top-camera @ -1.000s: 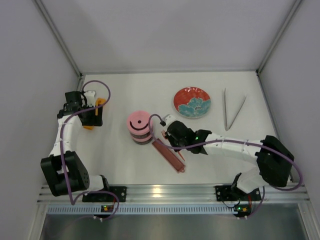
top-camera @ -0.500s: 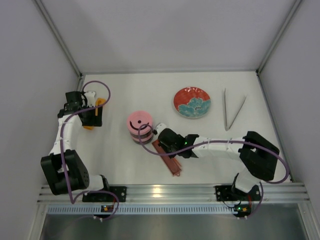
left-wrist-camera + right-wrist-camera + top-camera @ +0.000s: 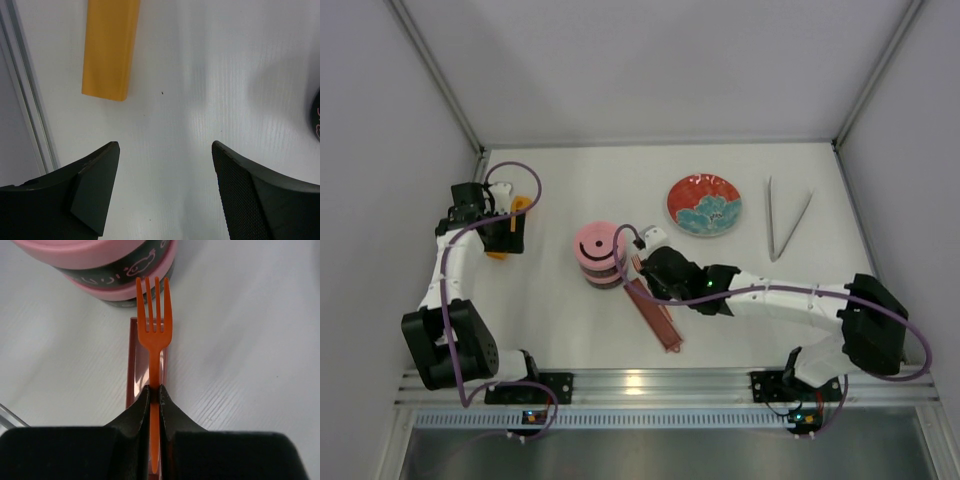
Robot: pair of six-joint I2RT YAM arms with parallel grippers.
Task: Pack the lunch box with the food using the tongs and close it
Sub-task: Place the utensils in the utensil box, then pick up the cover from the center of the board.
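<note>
Right gripper (image 3: 154,388) has shifted back toward the lunch box (image 3: 598,252) since half a second ago. It is clamped on one orange fork (image 3: 154,335) over one dark-red tray (image 3: 657,315), the tines close to the box. Left gripper (image 3: 164,150) stands open beside one orange bar (image 3: 110,47) at the left edge of the white surface (image 3: 570,320). One pair of tongs (image 3: 784,220) lies near the right edge, well apart from both grippers. One plate (image 3: 705,205) sits nearby. Walls are plain grey.
</note>
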